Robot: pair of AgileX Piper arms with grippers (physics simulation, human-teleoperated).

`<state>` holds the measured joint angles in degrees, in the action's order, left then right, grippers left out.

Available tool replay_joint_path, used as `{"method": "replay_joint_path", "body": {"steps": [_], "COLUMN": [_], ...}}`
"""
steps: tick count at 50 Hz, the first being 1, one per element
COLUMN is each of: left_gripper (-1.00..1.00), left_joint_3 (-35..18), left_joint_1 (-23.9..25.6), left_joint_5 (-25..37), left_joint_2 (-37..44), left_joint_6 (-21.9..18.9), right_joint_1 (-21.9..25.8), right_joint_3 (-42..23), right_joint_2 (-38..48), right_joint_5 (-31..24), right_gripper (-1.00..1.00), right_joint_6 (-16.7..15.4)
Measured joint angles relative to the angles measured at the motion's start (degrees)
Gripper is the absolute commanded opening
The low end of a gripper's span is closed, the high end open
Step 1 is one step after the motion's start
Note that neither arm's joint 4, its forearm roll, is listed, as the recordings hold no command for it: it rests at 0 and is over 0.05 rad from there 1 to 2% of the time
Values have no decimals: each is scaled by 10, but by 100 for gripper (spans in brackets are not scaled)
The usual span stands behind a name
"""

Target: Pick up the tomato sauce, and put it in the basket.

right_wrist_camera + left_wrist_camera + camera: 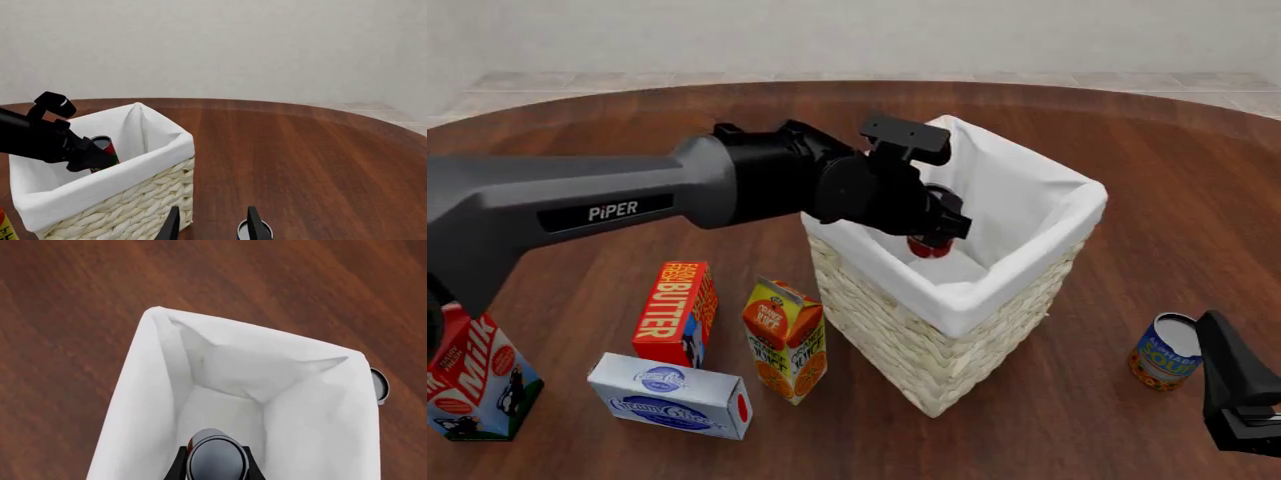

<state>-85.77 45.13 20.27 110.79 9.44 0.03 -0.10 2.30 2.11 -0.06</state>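
Observation:
The tomato sauce (929,246), a small red can with a silver top, hangs inside the mouth of the basket (1014,285), just below the white cloth rim. My left gripper (937,232) is shut on it, reaching in from above. In the left wrist view the can's silver top (215,456) sits between the dark fingers over the basket's white lining (133,390). The right wrist view shows the can (104,149) inside the basket's mouth. My right gripper (1241,400) is open and empty at the front right; its fingertips (172,226) stand apart.
A blue-and-orange can (1165,350) stands right of the basket, close to my right gripper. Left of the basket stand an orange juice carton (785,340), a butter box (677,312), a cream cheese box (670,395) and a milk carton (474,385).

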Motion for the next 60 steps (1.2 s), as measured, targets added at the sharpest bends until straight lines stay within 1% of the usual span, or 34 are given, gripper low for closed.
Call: {"method": "replay_joint_path", "body": {"steps": [3, 4, 16, 42, 50, 60], "left_gripper": [-100, 100, 100, 100, 100, 100], "left_joint_3": [0, 0, -1, 2, 8, 21], "left_joint_1": [0, 0, 1, 2, 2, 3], "left_joint_5": [0, -1, -1, 1, 3, 6], "left_joint_2": [0, 0, -3, -9, -24, -63], "left_joint_6": [1, 1, -8, -14, -17, -20], "right_joint_1": [0, 0, 0, 0, 0, 0], "right_joint_3": [0, 0, 0, 0, 0, 0], "right_joint_2": [0, 0, 0, 0, 0, 0], "right_joint_5": [0, 0, 0, 0, 0, 0], "right_gripper": [100, 100, 100, 100, 100, 100], "right_joint_6": [0, 0, 0, 0, 0, 0]}}
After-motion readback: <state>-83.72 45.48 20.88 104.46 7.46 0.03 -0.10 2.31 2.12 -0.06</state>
